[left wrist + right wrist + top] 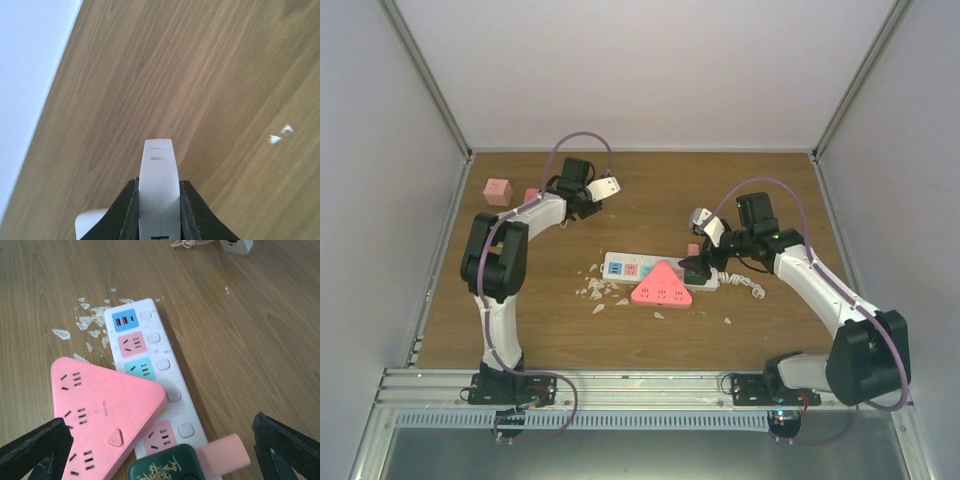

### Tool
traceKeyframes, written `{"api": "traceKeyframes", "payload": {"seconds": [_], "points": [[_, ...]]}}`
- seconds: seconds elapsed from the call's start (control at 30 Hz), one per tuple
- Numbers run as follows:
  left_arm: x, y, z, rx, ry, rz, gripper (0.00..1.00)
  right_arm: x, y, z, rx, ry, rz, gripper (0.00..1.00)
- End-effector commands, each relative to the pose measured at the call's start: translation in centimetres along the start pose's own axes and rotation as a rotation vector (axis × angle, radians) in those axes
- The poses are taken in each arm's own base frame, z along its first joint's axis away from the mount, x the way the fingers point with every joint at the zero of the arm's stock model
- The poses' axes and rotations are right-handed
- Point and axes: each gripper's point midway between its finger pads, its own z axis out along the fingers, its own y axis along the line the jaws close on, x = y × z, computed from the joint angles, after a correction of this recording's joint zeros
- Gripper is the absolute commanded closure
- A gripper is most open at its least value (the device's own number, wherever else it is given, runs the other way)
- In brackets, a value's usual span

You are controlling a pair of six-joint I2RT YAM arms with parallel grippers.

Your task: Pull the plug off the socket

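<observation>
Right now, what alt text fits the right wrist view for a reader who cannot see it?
A white power strip runs diagonally across a wooden table, a pink triangular adapter overlapping its near half. A dark green plug sits at its near end, between wide-open jaws.

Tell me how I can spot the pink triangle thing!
Look at the middle of the wooden table, where a long white socket lies. The pink triangle sits over its near edge. It is the only three-cornered thing, flat with plug holes in a row along one side, unlike the small pink cube at the far left.
</observation>
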Motion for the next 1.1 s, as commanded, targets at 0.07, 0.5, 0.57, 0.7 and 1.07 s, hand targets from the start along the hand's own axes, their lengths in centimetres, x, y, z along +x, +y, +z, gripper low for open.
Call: {"api": "traceKeyframes", "payload": {"seconds": [0.07,0.5,0.57,0.7,1.07], "points": [[-1.8,3.7,2.1,-0.245,0.005,0.128,0.99,0.9,-1.1,-0.1,0.068,0.022,-0.020,0.00],[0.8,-0.1,4.1,-0.182,0.080,0.201,0.67,4.3,-3.7,-0.6,0.212,0.126,-0.074,0.02],[0.7,-0.7,3.8,-0.147,0.072,0.189,0.58,4.7,-4.4,-1.0,0.218,0.135,-0.071,0.02],[0.6,-1.9,2.6,-0.072,0.056,0.175,0.39,5.3,-4.5,-1.1,0.170,0.149,-0.061,0.02],[-4.1,-7.0,-4.5,0.285,-0.176,0.123,0.21,6.6,-3.2,-0.6,0.100,0.176,-0.020,0.04]]}}
